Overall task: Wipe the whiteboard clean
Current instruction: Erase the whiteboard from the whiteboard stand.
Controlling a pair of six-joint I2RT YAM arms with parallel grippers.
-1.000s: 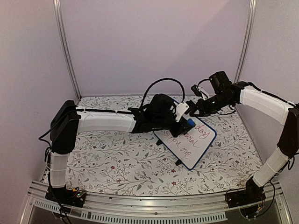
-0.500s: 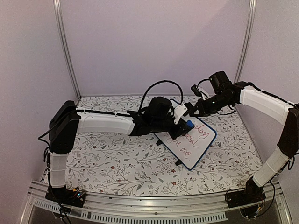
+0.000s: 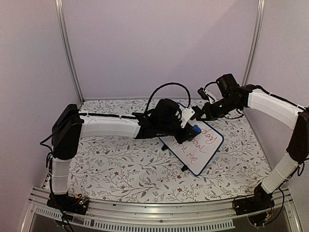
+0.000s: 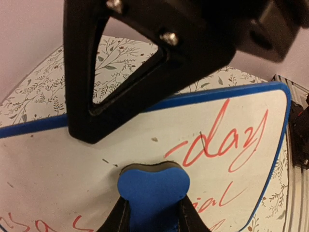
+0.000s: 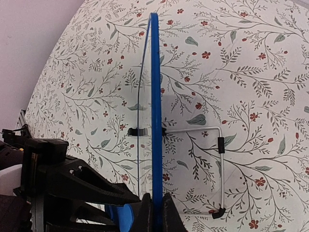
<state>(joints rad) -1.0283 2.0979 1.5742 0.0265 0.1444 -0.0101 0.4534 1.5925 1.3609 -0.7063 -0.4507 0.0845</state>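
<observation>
The small white board with the dark blue frame and red writing [image 3: 195, 147] stands tilted on the flowery table cloth [image 3: 120, 164], toward 4 o'clock from its middle, with the right gripper [image 5: 155, 212] pinching its 12 o'clock edge and the left gripper [image 4: 152, 215] squeezing a small blue eraser block [image 4: 153, 191] against its white face

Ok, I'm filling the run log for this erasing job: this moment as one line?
left gripper: shut on blue eraser, against whiteboard | right gripper: shut on whiteboard edge | red writing: not yet erased
</observation>
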